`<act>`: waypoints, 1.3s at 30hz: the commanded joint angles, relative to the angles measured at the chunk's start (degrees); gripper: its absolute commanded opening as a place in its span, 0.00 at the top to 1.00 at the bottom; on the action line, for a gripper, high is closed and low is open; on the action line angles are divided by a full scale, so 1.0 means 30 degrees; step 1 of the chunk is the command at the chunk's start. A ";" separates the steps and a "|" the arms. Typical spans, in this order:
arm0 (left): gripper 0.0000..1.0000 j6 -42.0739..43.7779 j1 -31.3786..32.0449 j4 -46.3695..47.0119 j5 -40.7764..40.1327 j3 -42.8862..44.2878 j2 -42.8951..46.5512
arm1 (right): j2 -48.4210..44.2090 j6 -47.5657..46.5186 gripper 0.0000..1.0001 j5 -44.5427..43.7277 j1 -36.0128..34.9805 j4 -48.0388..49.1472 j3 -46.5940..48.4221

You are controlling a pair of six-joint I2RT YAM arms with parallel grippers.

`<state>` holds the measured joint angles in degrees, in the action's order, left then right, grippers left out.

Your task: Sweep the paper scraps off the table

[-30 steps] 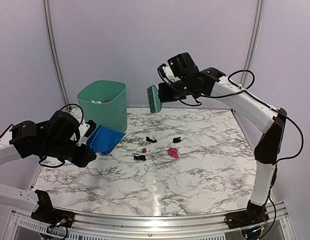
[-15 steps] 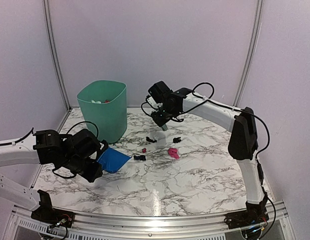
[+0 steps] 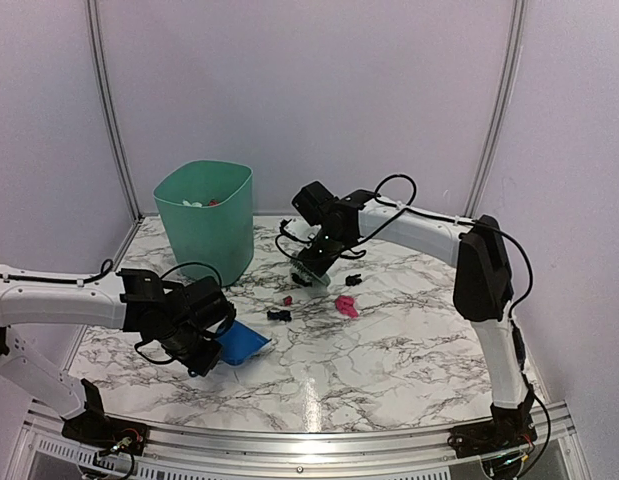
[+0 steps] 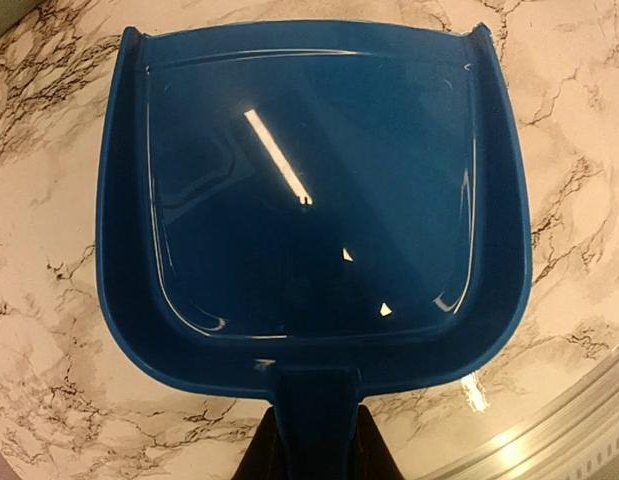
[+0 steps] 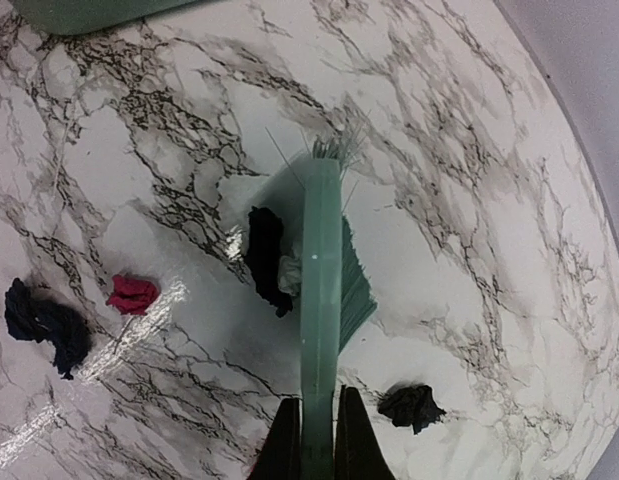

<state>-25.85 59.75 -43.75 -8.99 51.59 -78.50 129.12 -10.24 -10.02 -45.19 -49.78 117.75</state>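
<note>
bin (image 3: 204, 215) back-left | dustpan (image 3: 241, 344) left of scraps (image 3: 345, 306) | brush (image 5: 320, 290) behind scraps

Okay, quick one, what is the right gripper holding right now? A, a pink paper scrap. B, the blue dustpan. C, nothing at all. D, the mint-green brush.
D: the right wrist view shows the right gripper shut on the handle of the mint-green brush, with the brush head beside a black scrap.

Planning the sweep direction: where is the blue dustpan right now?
Top view: the blue dustpan is at the table's near left, handle in the left tool, just left of and nearer than the black scrap.
</note>
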 commanded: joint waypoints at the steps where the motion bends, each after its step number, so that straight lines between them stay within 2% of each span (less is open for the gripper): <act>1: 1.00 0.1023 0.0102 0.1044 0.0302 0.0261 -0.1095 | -0.0134 -0.0776 1.00 0.1814 -0.0375 -0.0039 -0.0217; 16: 1.00 0.2314 -0.0224 0.3025 0.1236 0.0522 -0.3764 | -0.1464 -0.1182 1.00 0.4126 -0.1812 -0.0392 -0.2110; 28: 1.00 0.2389 -0.1011 0.4114 0.1533 0.0556 -0.4583 | -0.3706 0.0213 1.00 0.6861 -0.2395 0.0500 -0.5529; 39: 1.00 0.2575 -0.1019 0.5308 0.2022 0.0413 -0.4879 | -0.4445 0.2728 1.00 0.8805 -0.2427 0.0841 -0.6692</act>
<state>-18.79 56.99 -29.30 -4.54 52.05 -92.20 116.75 -6.57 12.67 -51.79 -46.39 99.39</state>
